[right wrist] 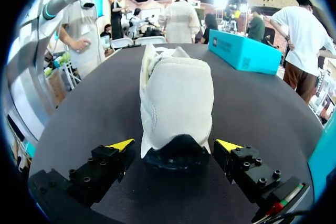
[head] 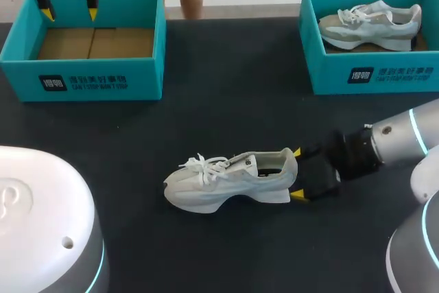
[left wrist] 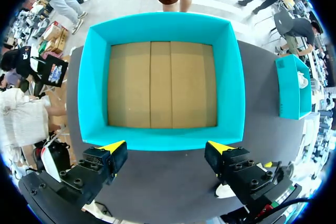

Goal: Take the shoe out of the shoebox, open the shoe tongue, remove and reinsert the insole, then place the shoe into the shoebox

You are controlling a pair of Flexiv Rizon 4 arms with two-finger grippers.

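Had the right gripper [right wrist: 175, 145] spread open around the heel of the shoe [head: 226, 182], one yellow tip to each side. Saw a sliver of gap beside one finger in the wrist view, so counted it as flanking, not clamping. Found the shoe standing on its sole on the dark table [head: 226, 87], toe pointing away from that gripper, laces [head: 202, 166] lying over the instep. Had the left gripper [head: 69, 13] open too, holding nothing, hanging by the rim of the empty shoebox [head: 103, 80], well apart from the shoe. Noted a second shoebox [head: 370, 77] at the far right of the table with another shoe [head: 370, 25] inside, no arm near it.

Judged the first step done: shoe out of the box and down on the table. Could not make out the tongue pulled open, nor any insole lying outside the shoe. Could not tell from the dark opening about an insole within. Reckoned on either the tongue and insole work ahead, or only the return to the box. Could not settle which from this alone.
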